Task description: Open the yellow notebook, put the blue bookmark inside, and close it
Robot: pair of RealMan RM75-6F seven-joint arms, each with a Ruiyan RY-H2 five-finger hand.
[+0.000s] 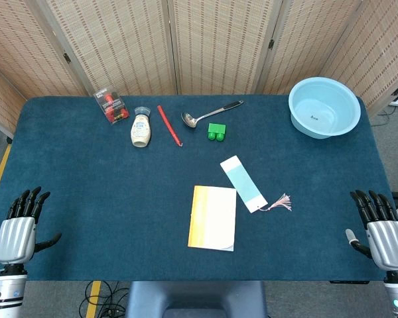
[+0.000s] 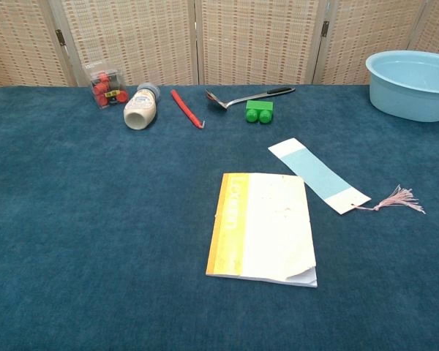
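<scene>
The yellow notebook (image 1: 213,217) (image 2: 263,227) lies closed and flat near the table's front middle, spine to the left. Just right of it and slightly farther back lies the blue bookmark (image 1: 243,183) (image 2: 318,175), angled, with a pink tassel at its near right end. My left hand (image 1: 18,226) hovers at the front left corner, fingers spread, holding nothing. My right hand (image 1: 382,229) is at the front right corner, fingers also spread and empty. Both hands are far from the notebook. Neither hand shows in the chest view.
Along the back of the blue table (image 1: 86,172) lie a box of red items (image 1: 111,105), a small white bottle (image 1: 141,130), a red stick (image 1: 169,124), a metal ladle (image 1: 209,114) and a green block (image 1: 216,132). A light blue basin (image 1: 324,106) stands at the back right.
</scene>
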